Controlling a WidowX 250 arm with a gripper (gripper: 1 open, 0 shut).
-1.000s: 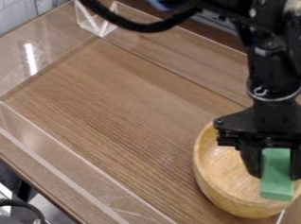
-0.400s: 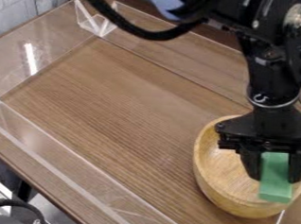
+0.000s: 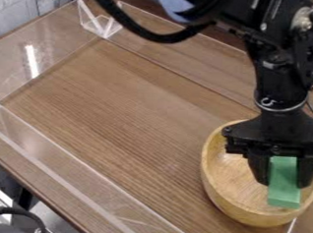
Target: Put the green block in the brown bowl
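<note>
The brown bowl is a round wooden bowl at the table's front right. My gripper hangs directly over it, pointing straight down, with its black fingers shut on the green block. The block is held upright, its lower end down inside the bowl above the bowl's floor. The far right part of the bowl is hidden behind the gripper and the block.
A clear acrylic wall rings the wooden table along the left, back and front edges. Black cables loop at the back behind the arm. The bowl sits close to the front right wall.
The gripper with the green block has shifted very slightly over the bowl; the grip is unchanged and the bowl has not moved.
</note>
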